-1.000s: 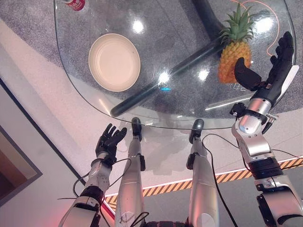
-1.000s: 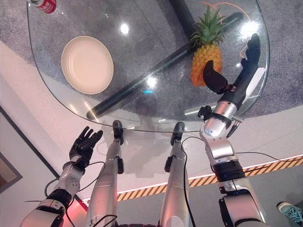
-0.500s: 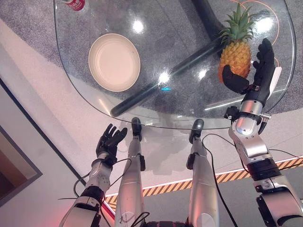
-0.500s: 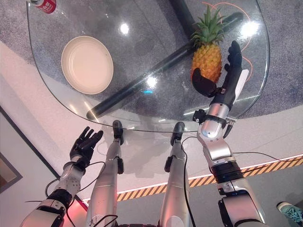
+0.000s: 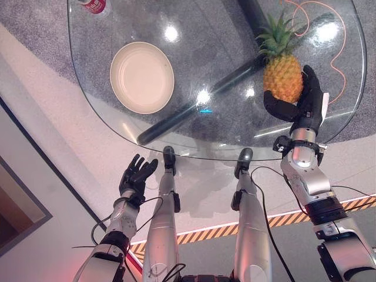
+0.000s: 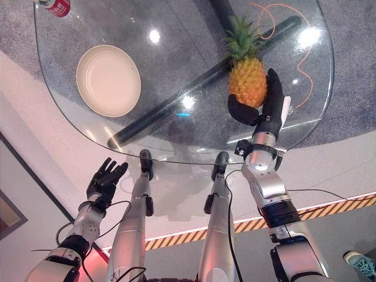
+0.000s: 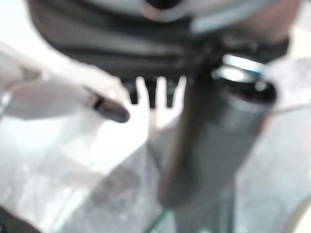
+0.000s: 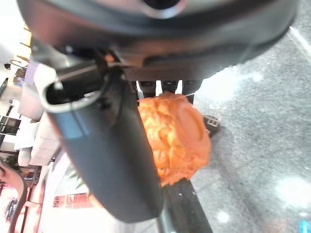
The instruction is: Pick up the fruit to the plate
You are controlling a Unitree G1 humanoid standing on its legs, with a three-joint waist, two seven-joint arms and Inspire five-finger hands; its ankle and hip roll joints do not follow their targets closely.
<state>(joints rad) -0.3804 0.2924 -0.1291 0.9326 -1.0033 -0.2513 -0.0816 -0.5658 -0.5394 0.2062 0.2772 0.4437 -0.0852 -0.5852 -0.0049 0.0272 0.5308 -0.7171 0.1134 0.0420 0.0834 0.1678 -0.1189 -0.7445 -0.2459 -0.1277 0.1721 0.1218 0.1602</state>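
One pineapple, one plate, one red can, all on a round glass table. An orange cord shows past the pineapple, by the table's right edge.

Right hand is at the pineapple's base: thumb curled against the fruit's near left side, fingers up along its right side, so the hand is wrapped round the lower body of the fruit. Right wrist view shows the orange body pressed right against the hand, fingers just past it. Pineapple is on its side, crown pointing toward the far side, at the table's right part near its near-right edge; cannot tell if it is lifted off the glass.

Plate sits on the left half of the table, well apart from the pineapple. Can is at the far left edge, cut off by the view.

Left hand is below the table's near edge, fingers loosely spread, holding nothing.
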